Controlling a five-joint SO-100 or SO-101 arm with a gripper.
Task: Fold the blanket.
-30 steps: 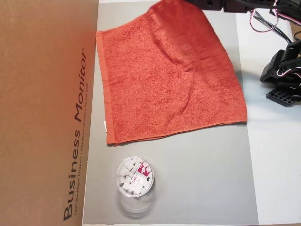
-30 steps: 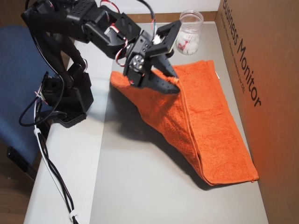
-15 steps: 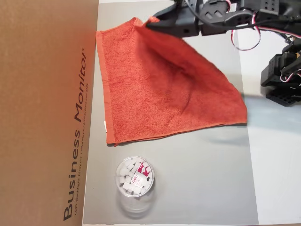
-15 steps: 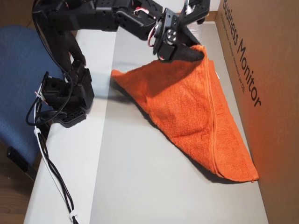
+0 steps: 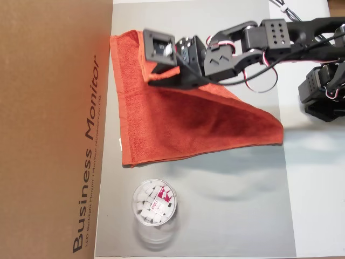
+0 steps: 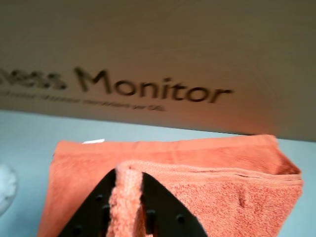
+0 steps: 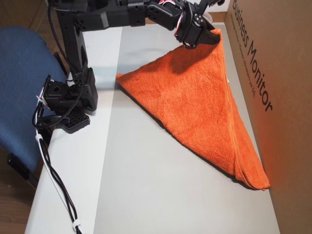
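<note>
1. So: gripper (image 6: pixel 129 217) is pinched on a corner of the blanket (image 5: pixel 178 121). In the wrist view the hem runs up between the two black jaws, which press it from both sides.
2. In an overhead view the gripper (image 7: pixel 207 38) holds that corner up close to the cardboard box (image 7: pixel 273 73), and the cloth drapes down from it in a triangular sheet.
3. Blanket lies on the grey mat (image 5: pixel 232 205). In the other overhead view its left hem runs along the box (image 5: pixel 54 129) edge, and its right corner sits near the mat's right edge.
4. The lifted part overlaps the flat part. The wrist view shows a second layer of cloth lying below and beyond the pinched corner, toward the box with the "Monitor" print.
5. Small white tag (image 5: pixel 119 143) shows on the left hem.
6. Clear round tub (image 5: pixel 154 203) with white pieces inside stands on the mat below the blanket in that overhead view, apart from it.
7. Whether the pinched corner touches the box wall: can't tell, views are too oblique.
8. Arm base (image 7: pixel 68 105) sits off the mat, well clear of the cloth.
</note>
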